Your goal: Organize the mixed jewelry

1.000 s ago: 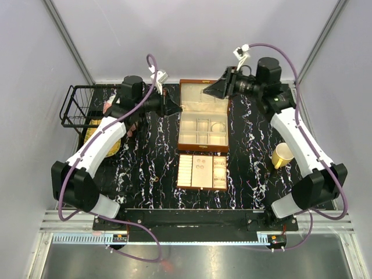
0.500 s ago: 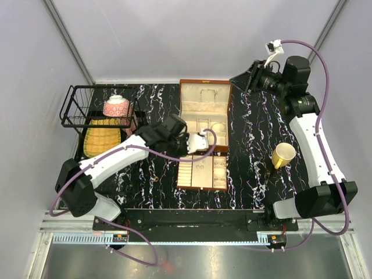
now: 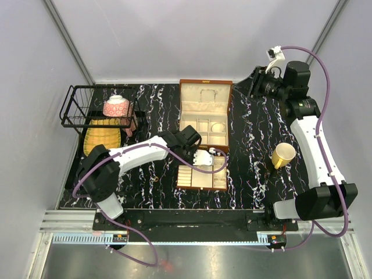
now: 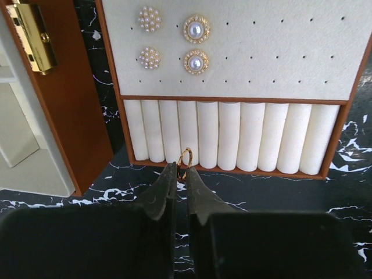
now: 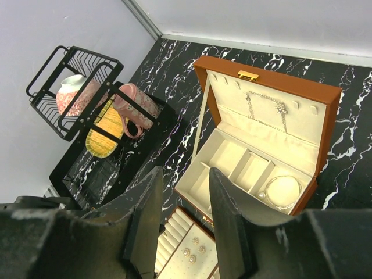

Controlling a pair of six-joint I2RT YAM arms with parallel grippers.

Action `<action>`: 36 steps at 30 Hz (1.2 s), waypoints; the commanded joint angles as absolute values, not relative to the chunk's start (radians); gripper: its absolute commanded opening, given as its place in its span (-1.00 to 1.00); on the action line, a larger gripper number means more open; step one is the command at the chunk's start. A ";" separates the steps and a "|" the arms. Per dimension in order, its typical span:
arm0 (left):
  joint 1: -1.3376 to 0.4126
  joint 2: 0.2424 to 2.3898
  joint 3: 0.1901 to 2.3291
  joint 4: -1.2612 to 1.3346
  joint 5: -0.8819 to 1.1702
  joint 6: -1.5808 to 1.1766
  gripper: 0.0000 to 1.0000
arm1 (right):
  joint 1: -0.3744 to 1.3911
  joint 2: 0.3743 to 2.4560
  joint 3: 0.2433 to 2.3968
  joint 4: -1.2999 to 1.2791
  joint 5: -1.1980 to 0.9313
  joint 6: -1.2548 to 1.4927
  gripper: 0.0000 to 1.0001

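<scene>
At the far left a black wire basket (image 3: pixel 74 111) held a pink bowl (image 3: pixel 116 106), with a yellow mat (image 3: pixel 102 135) lying just in front of it. The left arm reached across the black marble table (image 3: pixel 251 174) to a flat insert tray (image 4: pixel 290 52). There the left gripper (image 4: pixel 180 170) hung at the tray's left edge, its jaws almost together and pinching a small gold ring (image 4: pixel 185 157) upright at their tips. The ring stood at the left end of the white ring rolls (image 4: pixel 232 136), toward their far side; whether it sat in a slot could not be told. Four pearl earrings (image 4: pixel 196 29) were pinned in the padded panel beyond. Behind the tray the brown box (image 3: pixel 203 87) stood open, a pale bangle (image 5: pixel 283 192) in its right compartment and a necklace (image 5: pixel 264 107) hanging in the lid. A yellow cup (image 3: pixel 283 154) stood well right of the box. The right gripper (image 5: pixel 186 174) hung high over the far right corner, jaws moderately apart with nothing between them
</scene>
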State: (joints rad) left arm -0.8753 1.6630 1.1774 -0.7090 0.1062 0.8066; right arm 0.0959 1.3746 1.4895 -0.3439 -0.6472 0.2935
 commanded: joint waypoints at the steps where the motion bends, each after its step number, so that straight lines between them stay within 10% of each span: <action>1: -0.881 1.675 1.207 -0.681 0.063 0.859 -1.00 | 0.086 1.365 1.480 -0.330 -0.663 0.276 -0.14; 36: -0.879 1.766 1.204 -0.635 0.058 0.876 -1.00 | 0.071 1.385 1.445 -0.308 -0.713 0.307 -0.19</action>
State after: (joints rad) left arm -0.8761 1.7649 1.1854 -0.6556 0.0589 0.8650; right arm 0.0784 1.3911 1.4403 -0.3424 -0.6983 0.3016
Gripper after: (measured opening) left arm 0.089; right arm 0.405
